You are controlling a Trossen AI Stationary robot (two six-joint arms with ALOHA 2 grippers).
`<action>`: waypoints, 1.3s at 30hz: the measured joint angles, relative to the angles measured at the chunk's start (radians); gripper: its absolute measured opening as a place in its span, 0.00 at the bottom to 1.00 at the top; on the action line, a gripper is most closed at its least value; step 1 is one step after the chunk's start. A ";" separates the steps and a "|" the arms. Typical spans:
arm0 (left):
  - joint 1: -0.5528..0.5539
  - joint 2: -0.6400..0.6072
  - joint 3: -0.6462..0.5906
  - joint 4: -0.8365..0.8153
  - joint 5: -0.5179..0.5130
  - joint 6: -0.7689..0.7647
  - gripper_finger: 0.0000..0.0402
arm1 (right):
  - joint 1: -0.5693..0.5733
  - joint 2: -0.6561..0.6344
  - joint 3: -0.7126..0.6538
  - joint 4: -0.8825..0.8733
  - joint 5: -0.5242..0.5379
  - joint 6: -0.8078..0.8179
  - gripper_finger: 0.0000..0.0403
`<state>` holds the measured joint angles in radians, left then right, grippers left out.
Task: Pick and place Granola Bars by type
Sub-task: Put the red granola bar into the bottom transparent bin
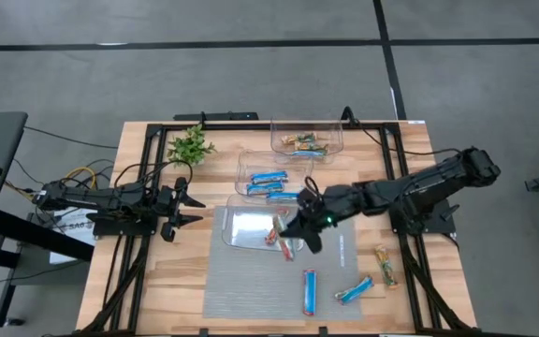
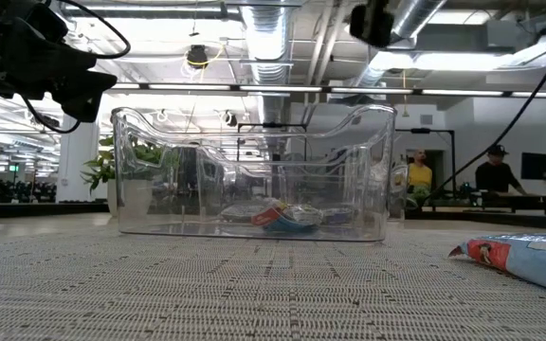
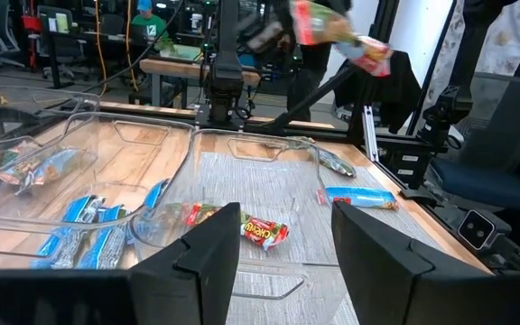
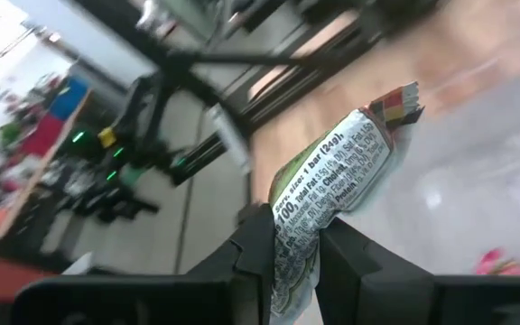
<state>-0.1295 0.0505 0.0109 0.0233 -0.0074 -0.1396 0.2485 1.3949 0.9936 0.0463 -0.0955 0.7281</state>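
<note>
between the right gripper (image 4: 289, 257) fingers, a red multicolour granola bar (image 4: 332, 190) is clamped and raised, judged ready for sorting. just below lies the nearest clear bin (image 1: 241, 229), holding one matching red bar (image 1: 274, 236). beyond sit blue bars (image 1: 271, 183) in another bin; the left gripper (image 1: 178, 212) waits open, well apart.

The right gripper (image 4: 289, 248) sits at the bottom centre of the frame, its two dark fingers (image 4: 255, 244) pinched on a granola bar (image 4: 332, 194) whose wrapper shows nutrition print. The bar slants toward the upper right, its crimped end above pale matting. Blurred dark frame bars cross the upper left.
</note>
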 joint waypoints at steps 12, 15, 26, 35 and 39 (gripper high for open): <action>0.000 0.000 0.000 0.000 0.000 0.001 0.42 | -0.205 0.001 0.000 0.000 0.184 -0.109 0.13; 0.000 0.000 0.000 0.000 0.000 0.004 0.42 | -0.209 0.001 0.000 0.000 0.181 -0.109 0.13; 0.000 0.000 0.000 0.000 0.000 0.001 0.42 | -0.166 0.002 0.000 -0.036 0.172 -0.207 0.13; 0.000 0.000 0.000 0.000 0.000 0.004 0.42 | -0.125 0.062 0.001 -0.146 0.177 -0.444 0.13; 0.000 0.000 0.000 0.000 0.000 0.001 0.42 | -0.103 0.123 -0.001 -0.183 0.174 -0.501 0.13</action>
<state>-0.1295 0.0505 0.0108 0.0231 -0.0071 -0.1386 0.1456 1.5183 0.9928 -0.1363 0.0787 0.2268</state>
